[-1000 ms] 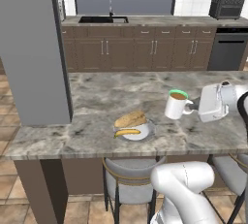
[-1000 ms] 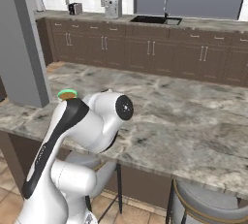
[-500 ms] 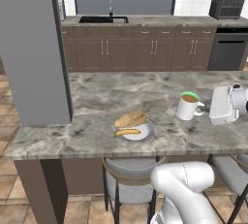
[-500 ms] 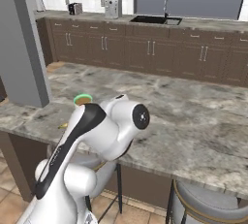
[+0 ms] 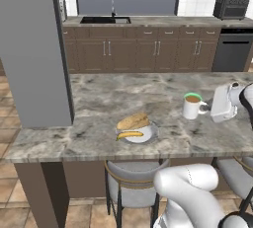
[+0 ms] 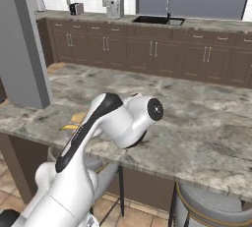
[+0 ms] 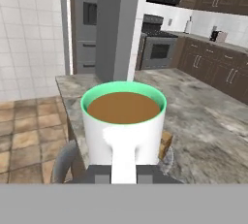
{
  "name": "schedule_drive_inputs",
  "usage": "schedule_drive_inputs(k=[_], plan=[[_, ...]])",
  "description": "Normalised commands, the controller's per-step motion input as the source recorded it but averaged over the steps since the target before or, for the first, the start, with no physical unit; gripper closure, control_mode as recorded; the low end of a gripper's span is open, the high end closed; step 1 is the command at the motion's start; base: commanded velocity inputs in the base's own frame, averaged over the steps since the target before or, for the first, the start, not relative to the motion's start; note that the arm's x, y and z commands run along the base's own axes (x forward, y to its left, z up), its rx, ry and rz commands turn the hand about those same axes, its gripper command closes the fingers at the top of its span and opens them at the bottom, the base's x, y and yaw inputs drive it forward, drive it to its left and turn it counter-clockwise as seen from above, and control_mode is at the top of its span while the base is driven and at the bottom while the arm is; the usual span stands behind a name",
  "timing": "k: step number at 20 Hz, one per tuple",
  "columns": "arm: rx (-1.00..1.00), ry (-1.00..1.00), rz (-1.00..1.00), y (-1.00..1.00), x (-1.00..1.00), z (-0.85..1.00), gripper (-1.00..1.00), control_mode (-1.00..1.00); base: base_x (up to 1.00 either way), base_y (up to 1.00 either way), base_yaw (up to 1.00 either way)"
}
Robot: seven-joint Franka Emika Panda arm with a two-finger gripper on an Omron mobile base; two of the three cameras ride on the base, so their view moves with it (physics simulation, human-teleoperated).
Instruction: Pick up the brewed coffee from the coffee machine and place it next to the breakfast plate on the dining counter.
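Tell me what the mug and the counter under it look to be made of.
The mug: likely glazed ceramic, with smooth white walls and a green rim. The counter: looks like polished stone, with a grey-brown marbled, veined surface, though it could be laminate. Everything is rendered, so this is only the look.

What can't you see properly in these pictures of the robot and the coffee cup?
- Gripper: in the left base view the dark fingers show only small, so their hold on the mug's handle is hard to make out.
- Coffee mug: in the hand view its bottom is cut off, so whether it touches the dining counter is unclear.
- Breakfast plate: in the right base view the arm hides most of it.
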Motion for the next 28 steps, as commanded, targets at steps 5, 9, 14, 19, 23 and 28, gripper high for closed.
schedule_drive_inputs(k=[5, 9, 14, 19, 23, 28], plan=[[0.00, 0.00, 0.00, -0.03, 0.69, -0.36, 1.00, -1.00, 0.00, 0.00, 0.00], [0.00, 0.00, 0.00, 0.00, 0.74, -0.44, 1.00, -1.00, 0.00, 0.00, 0.00], [0.00, 0.00, 0.00, 0.00, 0.61, -0.54, 1.00, -1.00, 0.00, 0.00, 0.00], [0.00, 0.00, 0.00, -0.01, 0.48, -0.61, 1.00, -1.00, 0.00, 0.00, 0.00], [0.00, 0.00, 0.01, -0.08, 0.39, -0.51, 1.00, -1.00, 0.00, 0.00, 0.00], [0.00, 0.00, 0.04, -0.10, 0.37, -0.49, 1.00, -1.00, 0.00, 0.00, 0.00]])
